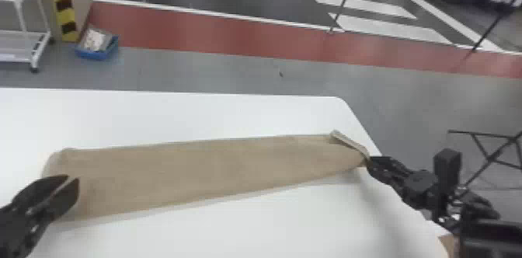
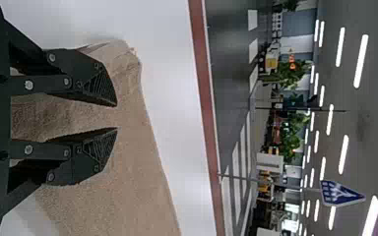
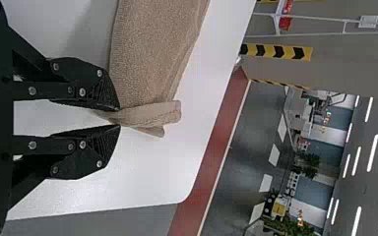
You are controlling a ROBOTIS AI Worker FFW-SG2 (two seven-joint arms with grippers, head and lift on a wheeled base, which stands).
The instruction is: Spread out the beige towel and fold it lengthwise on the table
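Both black grippers [image 2: 116, 117] [image 3: 120, 117] half-open, cloth between the right one's fingertips; your soft beige towel [image 1: 202, 171] should flop, so pinch corners near white table's right edge [image 1: 355, 123].

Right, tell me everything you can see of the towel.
The towel is beige, with a terry-like nap and a ribbed edge. It lies across the white table as a long strip, mostly smooth, narrowing rightward. Its right end is turned over in a narrow flap, part of it between the right gripper's parted fingertips. The left gripper, also open, is at the other end; contact there is unclear.
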